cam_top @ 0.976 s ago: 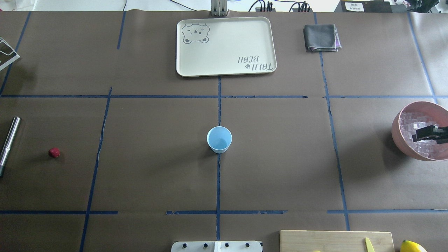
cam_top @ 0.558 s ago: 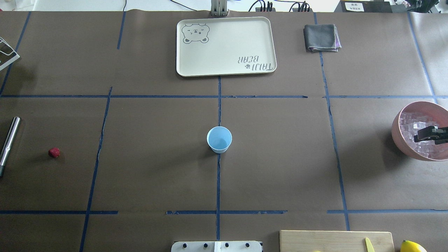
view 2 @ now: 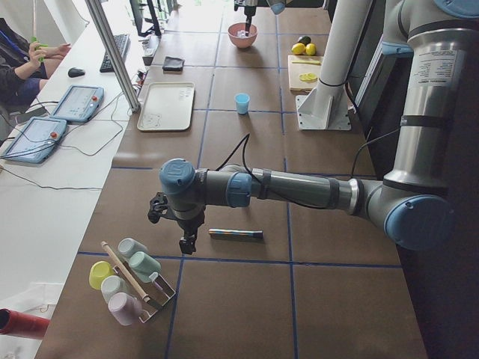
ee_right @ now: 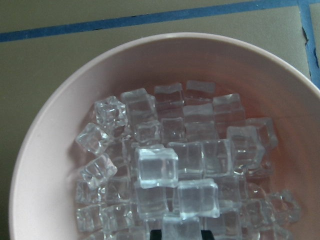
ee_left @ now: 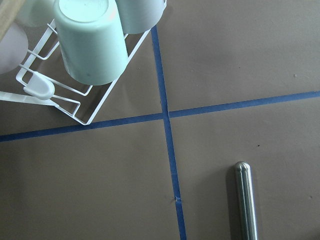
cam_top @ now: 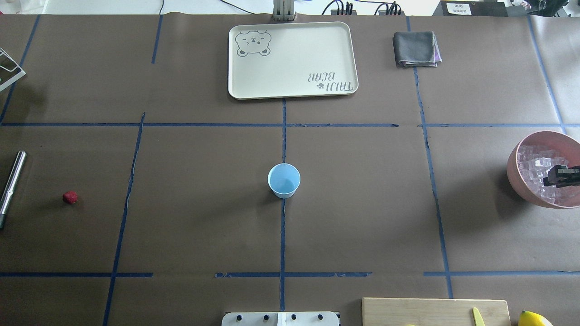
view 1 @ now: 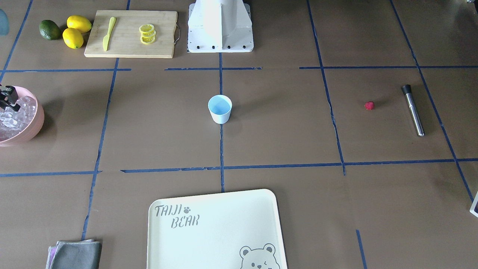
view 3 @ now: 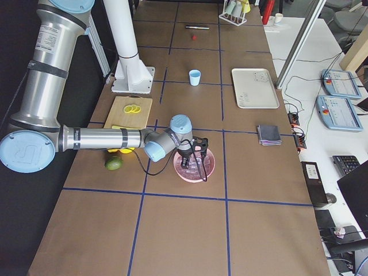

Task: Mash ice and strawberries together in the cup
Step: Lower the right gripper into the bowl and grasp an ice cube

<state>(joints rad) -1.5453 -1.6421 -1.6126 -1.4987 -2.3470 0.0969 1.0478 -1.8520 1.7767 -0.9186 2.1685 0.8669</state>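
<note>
The pale blue cup [cam_top: 284, 180] stands upright and empty at the table's middle, also in the front view [view 1: 220, 108]. The ice [ee_right: 157, 165] fills the pink bowl [cam_top: 516, 172] at the far right. My right gripper [cam_top: 551, 176] hangs over the ice inside the bowl's rim, and its jaws are closing around an ice cube. The red strawberry [cam_top: 70, 197] lies on the table at the far left. My left gripper [view 2: 184, 245] points down near a metal rod [cam_top: 11, 181], past the overhead view's left edge. I cannot tell whether it is open or shut.
A cream bear tray [cam_top: 292, 59] and a folded grey cloth [cam_top: 416, 49] lie at the far side. A cutting board [view 1: 130, 33] with lemon slices and a yellow knife, whole lemons [view 1: 76, 30] and the robot base [view 1: 220, 26] sit at the near side. A wire cup rack [ee_left: 90, 40] stands left.
My right gripper has stayed by the overhead view's right edge over the ice bowl. The cup, the strawberry and the rod have not moved.
</note>
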